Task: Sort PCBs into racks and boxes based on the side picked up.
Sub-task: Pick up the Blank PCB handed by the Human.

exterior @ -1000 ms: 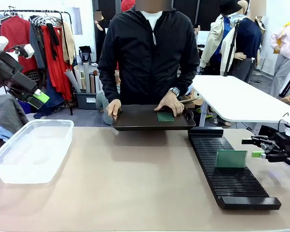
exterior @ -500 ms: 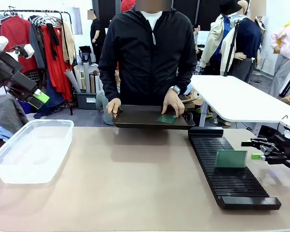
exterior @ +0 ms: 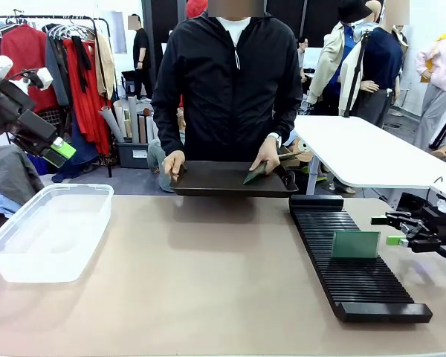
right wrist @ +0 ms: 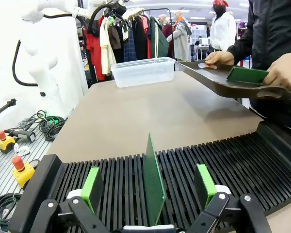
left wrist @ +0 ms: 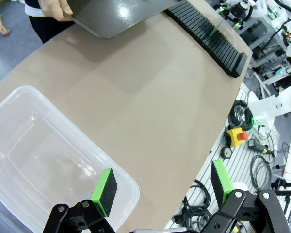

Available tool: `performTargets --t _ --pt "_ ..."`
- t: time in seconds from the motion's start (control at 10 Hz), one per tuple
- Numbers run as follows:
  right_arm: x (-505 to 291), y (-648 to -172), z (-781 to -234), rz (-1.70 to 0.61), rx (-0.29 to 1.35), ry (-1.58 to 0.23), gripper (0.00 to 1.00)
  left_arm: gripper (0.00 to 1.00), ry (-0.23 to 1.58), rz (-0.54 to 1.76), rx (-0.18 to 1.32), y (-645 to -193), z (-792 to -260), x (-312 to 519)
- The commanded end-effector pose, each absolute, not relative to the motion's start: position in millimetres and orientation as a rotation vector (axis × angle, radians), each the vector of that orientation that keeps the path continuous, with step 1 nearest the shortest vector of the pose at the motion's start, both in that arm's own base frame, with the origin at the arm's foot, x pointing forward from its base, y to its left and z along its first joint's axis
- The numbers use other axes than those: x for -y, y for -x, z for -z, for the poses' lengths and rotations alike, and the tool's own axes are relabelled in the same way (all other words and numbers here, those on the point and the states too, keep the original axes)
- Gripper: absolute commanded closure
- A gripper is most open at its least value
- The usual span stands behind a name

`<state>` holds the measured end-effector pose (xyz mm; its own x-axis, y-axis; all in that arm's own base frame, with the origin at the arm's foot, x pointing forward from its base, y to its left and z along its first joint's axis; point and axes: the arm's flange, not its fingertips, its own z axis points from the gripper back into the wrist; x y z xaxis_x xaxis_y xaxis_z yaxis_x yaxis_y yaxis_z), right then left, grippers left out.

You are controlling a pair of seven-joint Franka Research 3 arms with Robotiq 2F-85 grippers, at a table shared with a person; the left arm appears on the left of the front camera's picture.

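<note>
At the far edge of the beige table (exterior: pixel 208 282) a person holds a smooth dark flat tray (exterior: pixel 208 182) with one hand (exterior: pixel 175 163) on its left end. The other hand (exterior: pixel 267 158) tips up a thin green rectangular PCB (exterior: pixel 254 174), so one edge of the board is raised while the other rests on the tray.

A second green PCB (exterior: pixel 355 244) stands upright on its edge in a slot about midway along the long black slotted rack (exterior: pixel 357 286), which runs from the far edge toward the near right corner. The clear translucent plastic tub (exterior: pixel 30 260) sits at the left edge with no board visible in it.

The left gripper (exterior: pixel 59 152) hangs high over the left edge above the tub, its green pads wide apart and holding nothing. The right gripper (exterior: pixel 394 229) sits low at the right edge just beside the rack, aimed at the standing board. Its jaws are also spread and grip nothing.

By my reading, one board is already racked and the next is being picked up on the tray for a handover, with both arms waiting. The next move would call for an arm to reach the far edge, line its open jaws over a free edge of the tilted board clear of the person's fingers, close, then carry it to rack or tub according to the face presented
</note>
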<state>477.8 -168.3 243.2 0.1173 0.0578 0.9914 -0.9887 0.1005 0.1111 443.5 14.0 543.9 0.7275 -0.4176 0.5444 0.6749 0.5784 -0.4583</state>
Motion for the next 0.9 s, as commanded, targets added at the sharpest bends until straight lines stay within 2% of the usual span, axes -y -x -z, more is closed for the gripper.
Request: performTargets --t 0.0,0.5,0.8 --pt "170.0 -479.1 -246.3 -1.091 1.125 -1.138 0.00 0.00 0.705 0.664 0.406 -443.0 -545.2 -14.1" --pt "168.3 -477.9 -243.2 -1.084 1.124 -1.144 0.00 0.00 0.705 0.664 0.406 -443.0 -545.2 -14.1" --pt "162.4 -478.2 -295.6 -1.006 1.124 -1.108 0.00 0.00 0.705 0.664 0.406 -443.0 -545.2 -14.1"
